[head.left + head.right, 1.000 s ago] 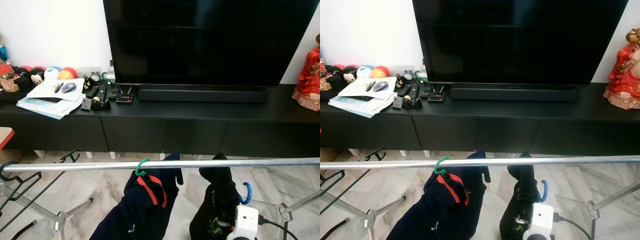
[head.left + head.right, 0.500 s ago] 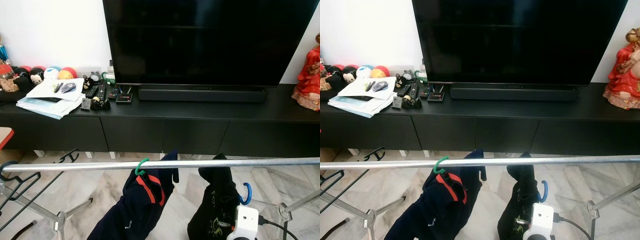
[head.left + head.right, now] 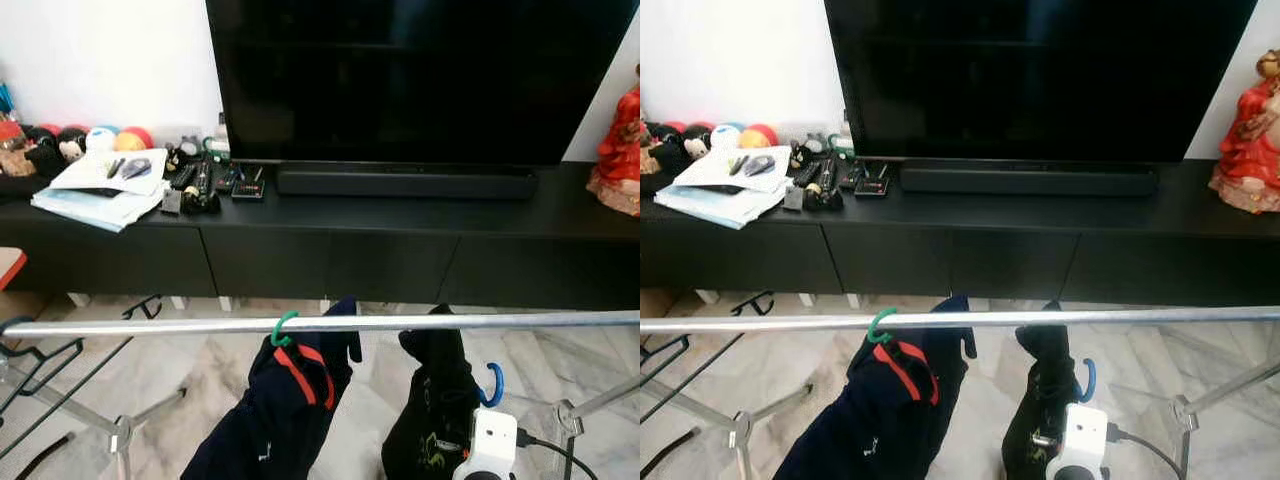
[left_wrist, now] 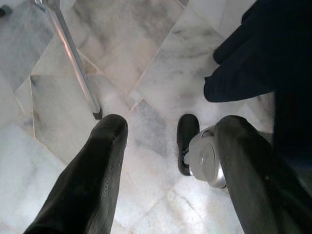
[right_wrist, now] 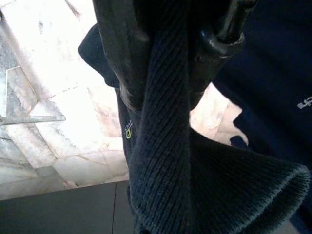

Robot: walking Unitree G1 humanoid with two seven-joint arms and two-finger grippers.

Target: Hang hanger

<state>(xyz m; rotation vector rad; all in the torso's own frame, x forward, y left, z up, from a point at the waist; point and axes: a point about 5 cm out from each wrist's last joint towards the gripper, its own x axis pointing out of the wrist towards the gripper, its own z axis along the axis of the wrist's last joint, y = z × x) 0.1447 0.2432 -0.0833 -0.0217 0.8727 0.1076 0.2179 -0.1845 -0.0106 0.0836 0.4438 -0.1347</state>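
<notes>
The black garment [image 3: 432,400] on its blue hanger hook [image 3: 492,386] is pinched in the right gripper [image 5: 165,73] below the metal rail [image 3: 330,324]; the left gripper [image 4: 170,141] is spread empty; the hook is judged next to be raised over the rail

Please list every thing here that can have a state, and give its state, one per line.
Green hanger: hooked on the rail, carrying a navy garment.
Blue hanger: below the rail, not hooked on it.
Black garment: draped, gripped by the right pincer.
Left pincer: open, empty.
TV: off.
Drawers: closed.
</notes>
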